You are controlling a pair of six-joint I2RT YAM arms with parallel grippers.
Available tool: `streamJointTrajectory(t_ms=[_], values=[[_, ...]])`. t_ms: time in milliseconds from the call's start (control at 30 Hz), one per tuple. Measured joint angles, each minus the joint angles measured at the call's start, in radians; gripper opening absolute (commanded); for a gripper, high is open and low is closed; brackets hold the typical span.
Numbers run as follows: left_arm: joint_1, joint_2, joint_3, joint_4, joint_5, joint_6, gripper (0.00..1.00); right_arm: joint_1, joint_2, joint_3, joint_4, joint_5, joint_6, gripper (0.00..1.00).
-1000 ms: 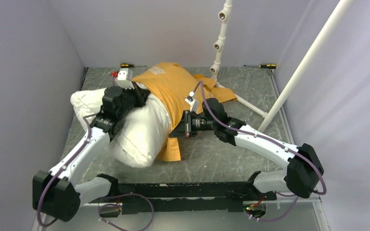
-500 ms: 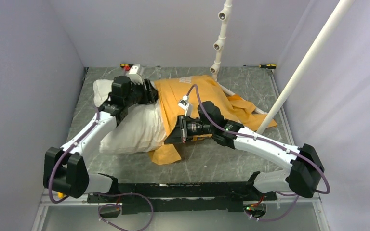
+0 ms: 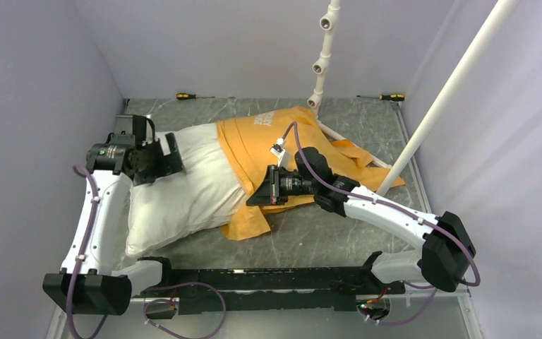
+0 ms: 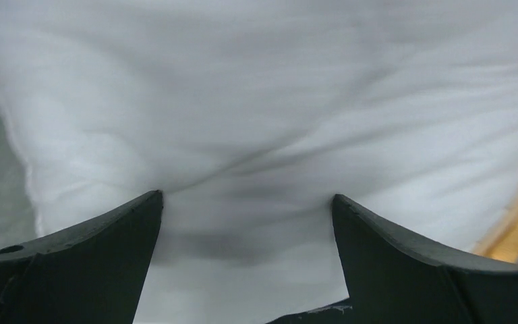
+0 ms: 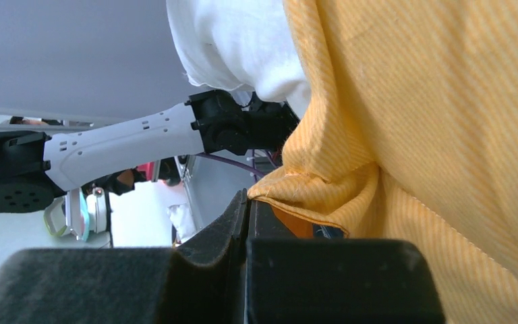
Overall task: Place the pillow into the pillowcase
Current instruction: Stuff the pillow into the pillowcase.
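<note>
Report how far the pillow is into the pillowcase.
Done: one end of the pillow sits inside the pillowcase; about half shows white. In hand: the right claw is shut on the pillowcase hem, the left claw open at the bare end. Left: work the remaining pillow in and draw the case over it.

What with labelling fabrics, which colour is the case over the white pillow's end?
The fabric pillowcase is orange-yellow, finely striped; clearest in the right wrist view.
</note>
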Motion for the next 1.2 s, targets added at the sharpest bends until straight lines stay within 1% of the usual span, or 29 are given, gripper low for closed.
streamJointTrajectory(t_ms=[133, 300, 367, 433, 467, 500, 533, 567, 600, 667, 700, 767, 800, 867, 967, 1067, 1200], values=[[0.106, -0.014, -0.002, -0.114, -0.052, -0.008, 0.99, 0.0, 0.011, 0.008, -0.014, 0.0, -0.006, 0.0], [0.301, -0.062, -0.058, -0.121, -0.077, -0.043, 0.99, 0.0, 0.015, 0.012, -0.019, -0.003, -0.01, 0.0], [0.419, -0.076, -0.109, -0.093, -0.036, -0.048, 0.99, 0.0, 0.016, 0.012, -0.023, -0.004, -0.013, 0.0], [0.542, -0.068, -0.163, -0.052, 0.05, -0.049, 0.99, 0.0, 0.019, 0.013, -0.025, -0.005, -0.018, 0.0], [0.578, -0.058, -0.191, -0.026, 0.099, -0.049, 0.95, 0.0, 0.019, 0.013, -0.029, -0.006, -0.019, 0.0], [0.605, -0.046, -0.228, 0.016, 0.176, -0.049, 0.81, 0.0, 0.019, 0.013, -0.032, -0.009, -0.019, 0.0], [0.616, -0.032, -0.271, 0.067, 0.262, -0.053, 0.73, 0.0, 0.019, 0.013, -0.035, -0.014, -0.02, 0.0], [0.62, -0.013, -0.325, 0.138, 0.364, -0.061, 0.67, 0.0, 0.019, 0.013, -0.036, -0.02, -0.019, 0.0], [0.613, 0.007, -0.374, 0.202, 0.448, -0.073, 0.59, 0.0, 0.019, 0.013, -0.036, -0.026, -0.019, 0.0], [0.557, 0.035, -0.434, 0.306, 0.546, -0.097, 0.41, 0.0, 0.021, 0.018, -0.035, -0.035, -0.016, 0.0], [0.513, 0.038, -0.446, 0.344, 0.565, -0.111, 0.3, 0.0, 0.024, 0.022, -0.032, -0.041, -0.012, 0.0], [0.364, 0.02, -0.463, 0.459, 0.579, -0.155, 0.03, 0.0, 0.039, 0.036, -0.02, -0.057, 0.0, 0.0], [0.282, 0.003, -0.476, 0.531, 0.583, -0.188, 0.0, 0.0, 0.054, 0.047, -0.011, -0.063, 0.006, 0.0], [0.125, -0.04, -0.512, 0.674, 0.578, -0.265, 0.0, -0.006, 0.101, 0.078, -0.002, -0.072, 0.024, 0.0], [-0.072, -0.092, -0.546, 0.811, 0.523, -0.332, 0.0, -0.021, 0.19, 0.13, 0.011, -0.086, 0.071, 0.0], [-0.187, -0.106, -0.549, 0.912, 0.417, -0.353, 0.0, -0.006, 0.278, 0.218, 0.007, -0.125, 0.13, 0.0], [-0.257, -0.085, -0.564, 1.056, 0.241, -0.364, 0.0, 0.046, 0.405, 0.42, -0.022, -0.145, 0.185, 0.0]])
